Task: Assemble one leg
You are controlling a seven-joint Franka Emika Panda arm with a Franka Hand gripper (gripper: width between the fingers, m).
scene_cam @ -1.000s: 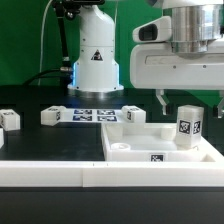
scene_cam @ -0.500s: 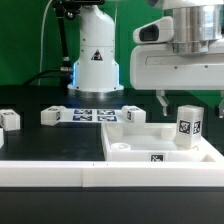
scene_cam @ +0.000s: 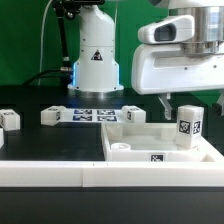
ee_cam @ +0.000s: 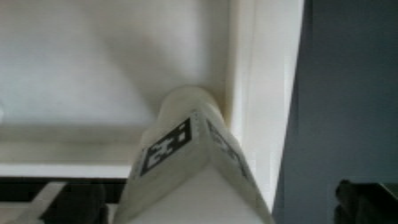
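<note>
The leg (scene_cam: 188, 124), a small white post with a black-and-white tag, stands upright in the right part of the large flat white piece (scene_cam: 150, 148). My gripper (scene_cam: 192, 104) is open and hangs over the leg's top, one finger on each side. In the wrist view the leg (ee_cam: 187, 150) stands between the dark fingertips (ee_cam: 365, 203) of the gripper (ee_cam: 199, 205), with a gap on each side. Nothing is gripped.
Three more legs lie on the black table: two at the exterior view's left (scene_cam: 9, 120) (scene_cam: 50, 116) and one by the flat piece's far edge (scene_cam: 134, 115). The marker board (scene_cam: 95, 115) lies before the robot base (scene_cam: 95, 60). A long white bar (scene_cam: 60, 175) runs along the front.
The gripper hand has shifted slightly over the leg. The leg and the other parts have not moved.
</note>
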